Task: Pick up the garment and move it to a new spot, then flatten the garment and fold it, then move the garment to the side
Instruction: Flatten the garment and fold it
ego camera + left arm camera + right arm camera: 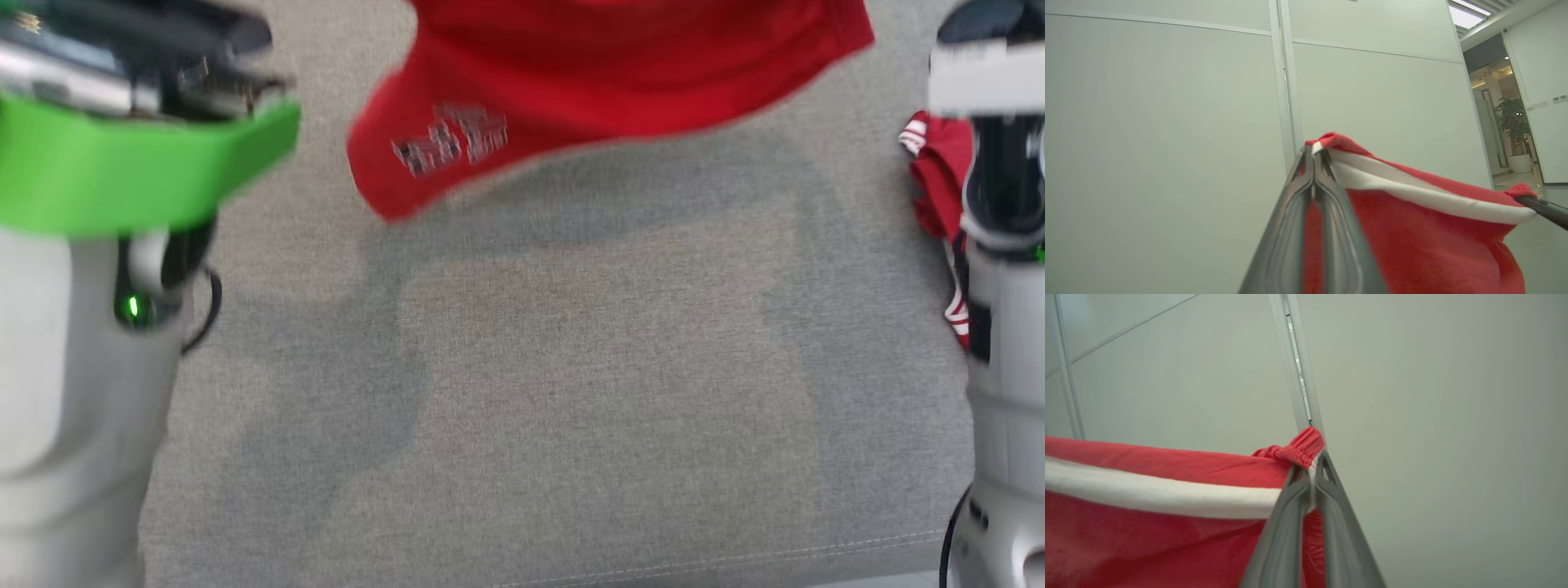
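The pale left forearm wears a bright green band.

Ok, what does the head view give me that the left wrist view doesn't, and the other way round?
Head view: the garment's printed corner hanging over the grey surface, and a second red piece beside the right forearm.
Left wrist view: the left gripper shut on one end of the white band, the right gripper at the other end, with a wall and a doorway behind.
Both: the red garment, held up.
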Robot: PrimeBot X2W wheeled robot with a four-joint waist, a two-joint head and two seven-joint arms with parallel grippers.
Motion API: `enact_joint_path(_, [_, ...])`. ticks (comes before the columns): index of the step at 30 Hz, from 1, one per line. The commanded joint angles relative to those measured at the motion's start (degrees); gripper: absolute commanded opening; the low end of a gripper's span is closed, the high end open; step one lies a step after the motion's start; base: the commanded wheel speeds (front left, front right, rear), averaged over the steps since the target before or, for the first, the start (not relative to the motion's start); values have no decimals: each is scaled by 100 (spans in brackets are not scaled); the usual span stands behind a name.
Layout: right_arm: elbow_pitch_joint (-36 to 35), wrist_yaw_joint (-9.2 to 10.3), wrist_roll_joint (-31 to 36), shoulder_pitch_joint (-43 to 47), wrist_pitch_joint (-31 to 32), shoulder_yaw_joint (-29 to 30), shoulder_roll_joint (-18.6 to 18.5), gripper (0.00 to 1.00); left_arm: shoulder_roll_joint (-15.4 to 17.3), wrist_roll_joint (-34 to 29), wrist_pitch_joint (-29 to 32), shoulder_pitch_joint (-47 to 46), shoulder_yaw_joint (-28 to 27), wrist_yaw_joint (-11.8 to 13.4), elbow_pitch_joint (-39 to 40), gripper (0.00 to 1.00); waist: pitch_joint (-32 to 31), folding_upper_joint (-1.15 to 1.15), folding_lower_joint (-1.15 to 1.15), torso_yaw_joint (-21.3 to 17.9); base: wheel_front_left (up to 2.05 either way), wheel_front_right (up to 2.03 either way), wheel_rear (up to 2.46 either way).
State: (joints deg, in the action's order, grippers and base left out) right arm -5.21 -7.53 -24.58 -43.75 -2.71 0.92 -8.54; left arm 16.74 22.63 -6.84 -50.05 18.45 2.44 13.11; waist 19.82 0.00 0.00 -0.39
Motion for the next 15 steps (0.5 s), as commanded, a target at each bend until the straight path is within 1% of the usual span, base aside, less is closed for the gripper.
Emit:
enact_joint_path(1, [317, 8, 7, -442, -113, -70, -69, 0, -93, 58, -157, -436, -10, -123, -420, 0, 342, 0, 0, 58, 0, 0, 0])
enact_joint_path(2, [527, 7, -42, -668, -158, -109, -54, 0, -143, 61, -262, -663, 4, -205, -671, 0, 389, 0, 0, 66, 0, 0, 0])
enact_joint_path(4, [1013, 7, 66, -1117, -240, -220, -109, 0, -251, 19, -433, -1109, 77, -363, -1257, 0, 487, 0, 0, 92, 0, 0, 0])
enact_joint_path(6, [1538, 5, -52, -1553, -354, -342, -2, 0, -363, 10, -574, -1485, 111, -499, -1918, 0, 548, 0, 0, 110, 0, 0, 0])
enact_joint_path(7, [1777, 5, 44, -1768, -448, -431, -41, 0, -416, 11, -638, -1682, 116, -554, -2226, 0, 583, 0, 0, 113, 0, 0, 0])
enact_joint_path(9, [2316, 5, -67, -2164, -651, -537, 76, 0, -521, 7, -734, -2034, 92, -638, -2886, 0, 641, 0, 0, 108, 0, 0, 0])
enact_joint_path(11, [2849, 5, 21, -2516, -880, -657, 96, 0, -627, 51, -791, -2297, 31, -702, -3507, 0, 685, 0, 0, 89, 0, 0, 0])
enact_joint_path(15, [3937, 5, -95, -3020, -1152, -784, 267, 0, -819, 152, -833, -2620, -111, -806, -4614, 0, 716, 0, 0, 77, 0, 0, 0])
